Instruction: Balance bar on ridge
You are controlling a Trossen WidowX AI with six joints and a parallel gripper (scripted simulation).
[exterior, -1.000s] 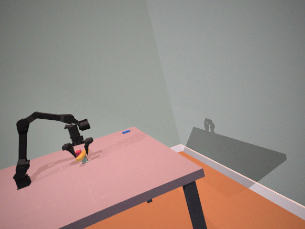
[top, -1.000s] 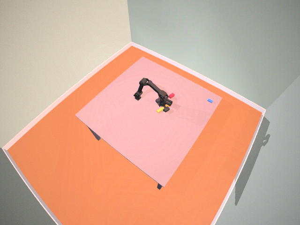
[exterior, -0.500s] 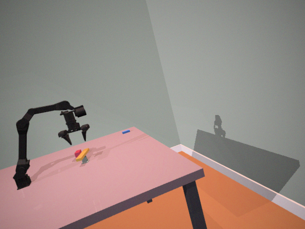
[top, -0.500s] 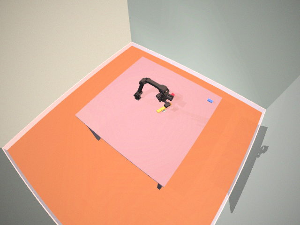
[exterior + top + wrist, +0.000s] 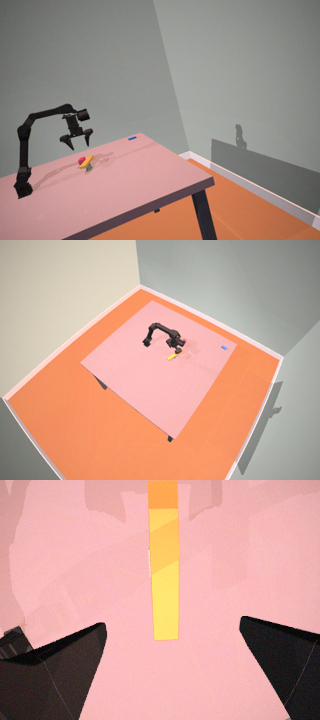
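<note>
The hand (image 5: 174,346) (image 5: 81,148) (image 5: 175,627) stands wide open above the bar (image 5: 171,357) (image 5: 86,162) (image 5: 165,590), gripping nothing. The bar (the yellow one) rests across the grey ridge (image 5: 175,358) (image 5: 89,167), raised over the desk (image 5: 144,379) (image 5: 144,186) (image 5: 210,680), though whether it is exactly level I cannot tell. The red block (image 5: 184,340) (image 5: 81,160) sits near it, the blue block (image 5: 224,347) (image 5: 132,138) well apart.

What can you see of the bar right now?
The bar is a long, straight, narrow block, yellow to orange, plain and opaque, with flat faces and square ends. Its material can't be told. It lies across the small grey ridge, raised off the table there. Whether it is truly level is hard to judge from these angles. The open claw is above it, not touching; only the ridge appears to support it.
</note>
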